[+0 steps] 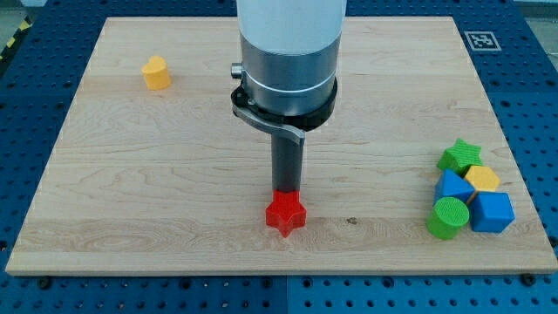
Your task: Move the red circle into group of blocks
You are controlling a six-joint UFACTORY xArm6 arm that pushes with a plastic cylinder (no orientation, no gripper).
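Red circle: you will find no block of that shape in this view; it may be behind the arm.
Red star [286,214]: the only red block in view, low on the board [174,174], near its middle.
My tip [286,189]: just above the red star, apparently touching it.
Jaws: none; a bare rod that can only push.
Group: green star [459,156], yellow block [482,179], blue block [452,186], green circle [448,217] and blue cube [493,212], clustered at the view's right, well apart from my tip.
Stray: yellow heart-shaped block [157,73], upper left.
Containers: none shows.
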